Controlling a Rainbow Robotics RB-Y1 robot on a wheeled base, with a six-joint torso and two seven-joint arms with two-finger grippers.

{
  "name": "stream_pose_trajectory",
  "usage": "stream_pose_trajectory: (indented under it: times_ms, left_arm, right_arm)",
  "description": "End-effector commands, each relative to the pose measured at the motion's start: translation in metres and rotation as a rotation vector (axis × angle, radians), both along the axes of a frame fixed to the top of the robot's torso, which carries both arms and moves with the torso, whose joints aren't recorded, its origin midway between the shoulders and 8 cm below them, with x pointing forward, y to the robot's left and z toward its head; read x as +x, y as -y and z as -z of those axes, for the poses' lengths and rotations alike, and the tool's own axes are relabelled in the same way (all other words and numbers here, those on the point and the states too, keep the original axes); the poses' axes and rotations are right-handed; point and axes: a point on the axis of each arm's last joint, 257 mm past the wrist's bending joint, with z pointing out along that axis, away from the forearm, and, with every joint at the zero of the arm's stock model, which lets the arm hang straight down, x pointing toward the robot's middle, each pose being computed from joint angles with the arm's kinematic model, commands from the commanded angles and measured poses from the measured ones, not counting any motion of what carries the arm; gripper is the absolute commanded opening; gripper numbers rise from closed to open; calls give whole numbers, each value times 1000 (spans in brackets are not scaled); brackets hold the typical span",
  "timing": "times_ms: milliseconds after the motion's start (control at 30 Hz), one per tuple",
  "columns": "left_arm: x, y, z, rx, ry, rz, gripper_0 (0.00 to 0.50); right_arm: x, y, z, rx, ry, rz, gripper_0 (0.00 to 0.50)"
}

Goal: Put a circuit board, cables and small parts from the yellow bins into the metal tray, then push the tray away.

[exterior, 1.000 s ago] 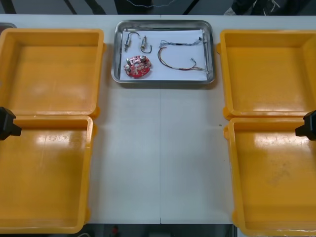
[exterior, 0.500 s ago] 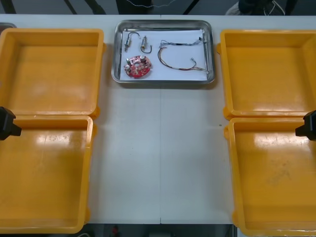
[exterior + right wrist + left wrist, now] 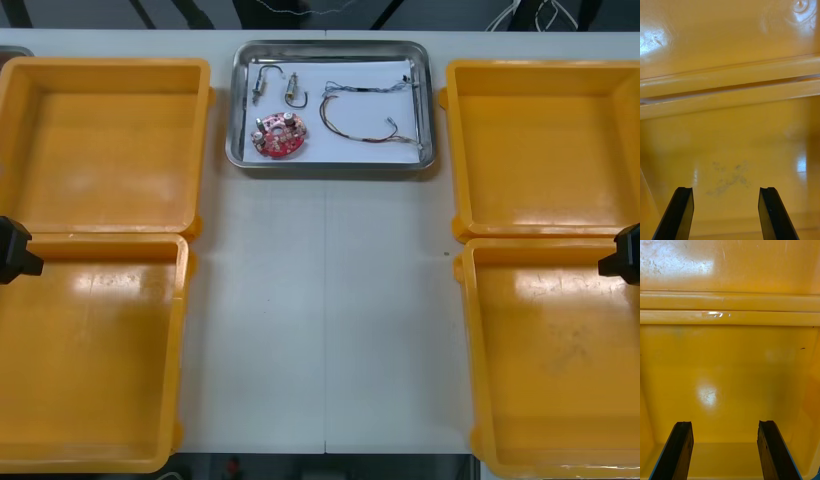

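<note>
1. Worktop (image 3: 325, 320) carries four yellow bins: the far left bin (image 3: 100, 150) and near left bin (image 3: 90, 360) on one side, the far right bin (image 3: 545, 150) and near right bin (image 3: 560, 360) on the other.
2. Between the two far bins, close to the far edge, I see the metal tray (image 3: 330, 167). It is white inside and stands apart from both bins.
3. The round red circuit board (image 3: 277, 135) lies in the near left part of the tray.
4. Two small metal parts lie side by side just beyond the board, one (image 3: 262, 82) to the left and the other (image 3: 293, 90) to the right.
5. In the tray's right half, the blue and white cable (image 3: 362, 88) runs along the far side. The red and yellow cable (image 3: 352, 131) curves just nearer to me.
6. My left tool (image 3: 724, 424) hangs at the left edge, over the near left bin and close to where its rim meets the far left bin. Its fingers are spread, with the bin's floor showing between them.
7. My right tool (image 3: 725, 189) hangs at the right edge, over the near right bin and close to the rim it shares with the far right bin. Its fingers are also spread, pinching nothing.
</note>
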Motion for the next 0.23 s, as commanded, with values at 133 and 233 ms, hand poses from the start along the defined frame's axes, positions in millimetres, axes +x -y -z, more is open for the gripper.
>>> stream_pose_trajectory:
  times_ms: [133,233]
  left_arm:
    - [-4,-18,-13,77,20,26,500]
    - [-4,-18,-13,77,20,26,500]
  right_arm:
    - [-2,21,-14,-46,17,7,500]
    - [-2,21,-14,-46,17,7,500]
